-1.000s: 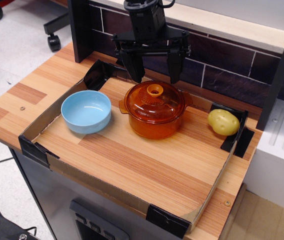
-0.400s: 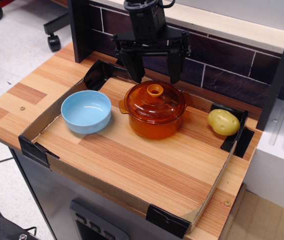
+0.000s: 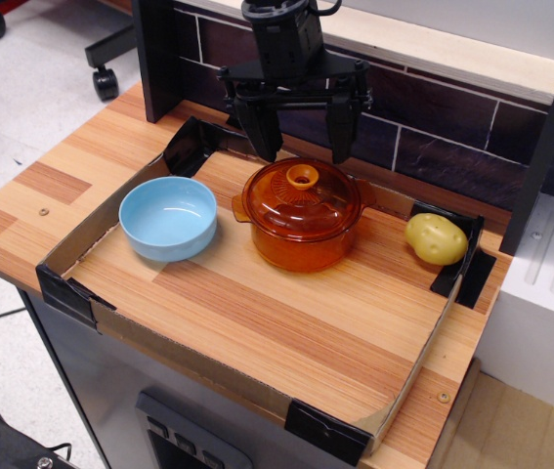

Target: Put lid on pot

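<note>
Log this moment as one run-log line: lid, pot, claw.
lid: seated on pot | claw: open, empty, above lid, not touching | bowl: left of pot | potato: right

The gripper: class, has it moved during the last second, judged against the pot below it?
No. The gripper hangs open at the same spot above the lid on the pot.

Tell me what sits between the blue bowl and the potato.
The pot, with its lid on, sits between the bowl and the potato in the single camera view.
</note>
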Tool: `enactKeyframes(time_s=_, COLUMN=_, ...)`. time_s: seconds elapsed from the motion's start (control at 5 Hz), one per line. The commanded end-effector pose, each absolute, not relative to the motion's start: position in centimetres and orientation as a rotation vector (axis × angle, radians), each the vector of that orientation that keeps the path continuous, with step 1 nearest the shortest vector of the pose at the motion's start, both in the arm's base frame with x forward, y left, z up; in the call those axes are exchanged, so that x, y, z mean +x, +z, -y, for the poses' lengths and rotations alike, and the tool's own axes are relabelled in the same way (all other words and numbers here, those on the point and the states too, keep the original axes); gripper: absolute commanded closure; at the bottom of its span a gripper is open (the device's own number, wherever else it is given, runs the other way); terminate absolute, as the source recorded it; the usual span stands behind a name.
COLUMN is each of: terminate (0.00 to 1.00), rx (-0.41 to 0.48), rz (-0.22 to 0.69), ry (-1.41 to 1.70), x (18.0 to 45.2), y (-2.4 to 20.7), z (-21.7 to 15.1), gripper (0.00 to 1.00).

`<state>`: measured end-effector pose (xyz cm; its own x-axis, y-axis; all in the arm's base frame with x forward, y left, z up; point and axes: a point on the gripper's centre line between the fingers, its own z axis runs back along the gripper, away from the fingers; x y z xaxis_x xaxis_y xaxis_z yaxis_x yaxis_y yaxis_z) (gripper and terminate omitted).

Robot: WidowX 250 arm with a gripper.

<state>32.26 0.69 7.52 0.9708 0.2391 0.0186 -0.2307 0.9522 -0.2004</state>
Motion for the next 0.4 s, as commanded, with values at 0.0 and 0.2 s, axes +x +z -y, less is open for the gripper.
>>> enactKeyframes(time_s=0.0, terminate=0.00, rx=-0.198, rz=0.119, ry=0.241, x=33.11, y=9.72, z=-1.23, gripper=0.00)
enactKeyframes(time_s=0.2, terminate=1.00, rx=-0.198, rz=0.119, ry=0.241, x=33.11, y=9.72, z=-1.23, gripper=0.00)
